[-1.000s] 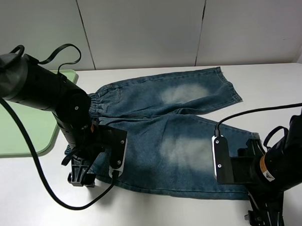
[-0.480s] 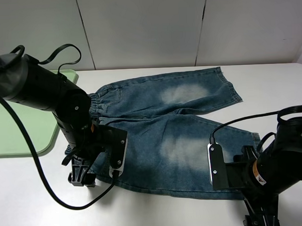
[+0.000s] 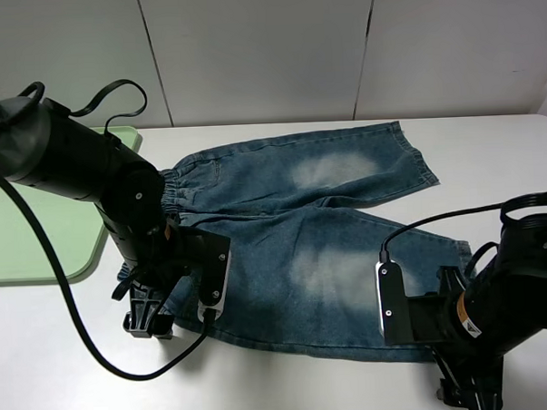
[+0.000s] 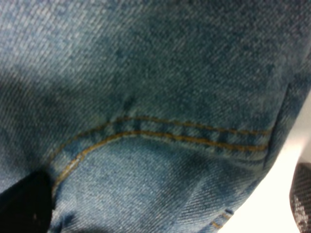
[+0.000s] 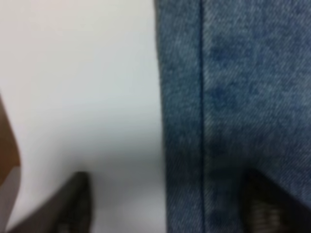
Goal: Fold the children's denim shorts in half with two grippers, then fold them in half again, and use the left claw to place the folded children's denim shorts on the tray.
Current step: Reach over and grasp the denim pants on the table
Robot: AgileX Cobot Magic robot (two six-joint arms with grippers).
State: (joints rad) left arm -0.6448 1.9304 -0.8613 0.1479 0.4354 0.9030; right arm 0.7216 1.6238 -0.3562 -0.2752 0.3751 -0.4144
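Observation:
The children's denim shorts point(image 3: 302, 231) lie flat on the white table, waistband to the left and legs to the right. My left gripper point(image 3: 145, 323) is down at the near waistband corner. In the left wrist view it point(image 4: 165, 204) is open, with denim and orange stitching point(image 4: 184, 136) between the dark fingertips point(image 4: 24, 206). My right gripper point(image 3: 463, 395) is at the near leg's hem. In the right wrist view it point(image 5: 170, 206) is open and straddles the hem edge point(image 5: 184, 121), one finger point(image 5: 73, 204) over bare table. The tray point(image 3: 38, 224) is at the far left.
The white table point(image 3: 290, 386) runs along the front below the shorts. A grey panelled wall point(image 3: 267, 51) stands behind. The left arm's cable point(image 3: 70, 323) loops over the table in front of the tray.
The right arm has shifted a little left and lower at the near leg's hem. The left arm and the shorts have not moved.

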